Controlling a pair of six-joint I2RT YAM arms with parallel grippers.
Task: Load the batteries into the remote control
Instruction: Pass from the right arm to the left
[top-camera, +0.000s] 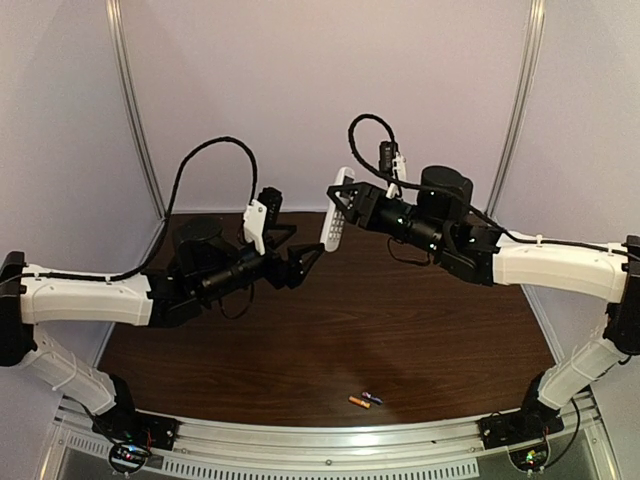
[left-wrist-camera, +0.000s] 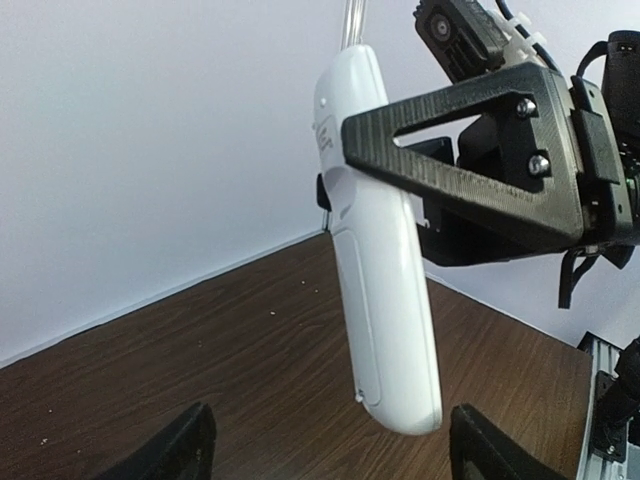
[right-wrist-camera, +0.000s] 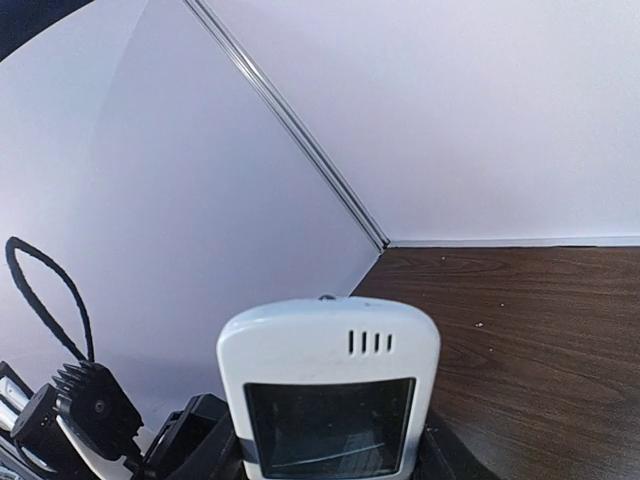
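Okay, my right hand (top-camera: 340, 200) clamps the remote control (top-camera: 334, 225); left hand (top-camera: 297, 250) spread apart just beside it; batteries (top-camera: 365, 400) well apart from it on table (top-camera: 420, 320).

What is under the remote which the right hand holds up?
Only bare brown table shows under the remote, which hangs clear of it. The two batteries lie near the front edge, not beneath it. The remote itself hides a strip of table.

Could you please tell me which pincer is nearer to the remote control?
Right. The right pincer is shut on the remote control, holding it in the air; the left pincer is open, close by, not touching it.
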